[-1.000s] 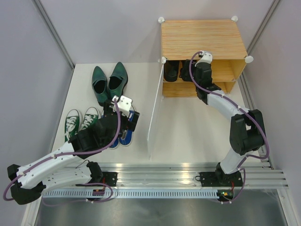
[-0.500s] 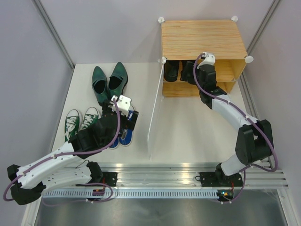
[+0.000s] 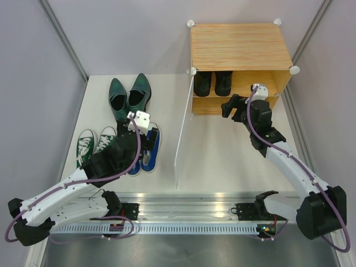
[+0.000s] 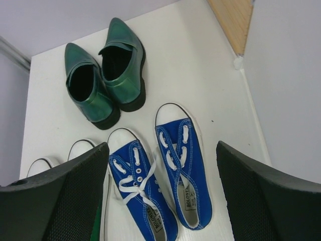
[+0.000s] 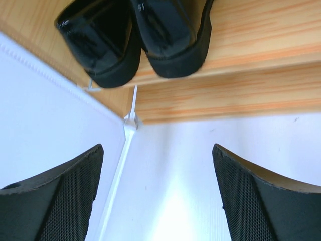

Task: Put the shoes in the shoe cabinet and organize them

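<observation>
My left gripper [image 4: 160, 146] hangs with its jaws spread wide, nothing pinched between them. Straight below the gap, on the white table [image 4: 210, 75], lie the blue canvas sneakers [image 4: 183, 173]. They sit side by side with heels toward me and toes pointing away. The one nearer my right finger is laced flat. The one nearer my left finger has its white laces loose across the tongue. Just outside my left finger, partly hidden by it, the white toes of the green white-toed sneakers [image 4: 80, 148] peek out. Farther ahead and a little left of the gap stand the dark green pointed shoes [image 4: 120, 80], touching each other, openings facing me and tips pointing away.

My right gripper [image 5: 157, 148] is also spread wide and empty, held over bare table in front of the shoe cabinet [image 5: 241, 50]. Beyond the jaws and left of their centre, a white corner connector [image 5: 131, 120] marks the cabinet's lower front corner. From it the translucent door panel [image 5: 50, 110] runs back past my left finger, swung open. Farthest off, above the gap and to its left, the black dress shoes [image 5: 135, 35] stand as a pair on the cabinet's upper shelf. Their heels are at the front edge and face me.
</observation>
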### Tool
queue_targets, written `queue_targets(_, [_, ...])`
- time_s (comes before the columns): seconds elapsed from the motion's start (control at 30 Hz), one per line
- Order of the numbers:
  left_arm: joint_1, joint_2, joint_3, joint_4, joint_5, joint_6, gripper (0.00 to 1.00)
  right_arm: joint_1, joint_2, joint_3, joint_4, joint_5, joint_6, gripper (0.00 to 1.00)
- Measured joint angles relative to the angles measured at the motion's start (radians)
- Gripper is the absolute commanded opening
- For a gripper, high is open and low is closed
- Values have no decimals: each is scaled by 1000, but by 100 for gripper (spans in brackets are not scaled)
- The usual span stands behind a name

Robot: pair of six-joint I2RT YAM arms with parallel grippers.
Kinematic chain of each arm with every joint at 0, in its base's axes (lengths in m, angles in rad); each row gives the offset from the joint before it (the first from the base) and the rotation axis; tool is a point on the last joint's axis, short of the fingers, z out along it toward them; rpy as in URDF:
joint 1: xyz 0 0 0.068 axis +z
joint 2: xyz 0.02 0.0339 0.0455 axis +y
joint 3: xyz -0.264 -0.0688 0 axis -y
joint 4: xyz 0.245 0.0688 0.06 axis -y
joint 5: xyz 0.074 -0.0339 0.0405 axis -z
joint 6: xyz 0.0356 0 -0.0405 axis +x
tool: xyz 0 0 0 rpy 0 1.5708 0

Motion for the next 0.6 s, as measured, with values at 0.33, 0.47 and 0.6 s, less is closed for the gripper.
queue_targets(0.33, [288,109,30,-58,2,-96,99,0,-252,-76,-163,-80,18,90])
queue_targets(0.47, [418,224,101,-150,84,-204,99,0,-350,-153,-186,-142,32,90])
queue_targets(0.6, [503,304,115,-229,163,-333,99,0,-358,-197,-216,-185,43,90])
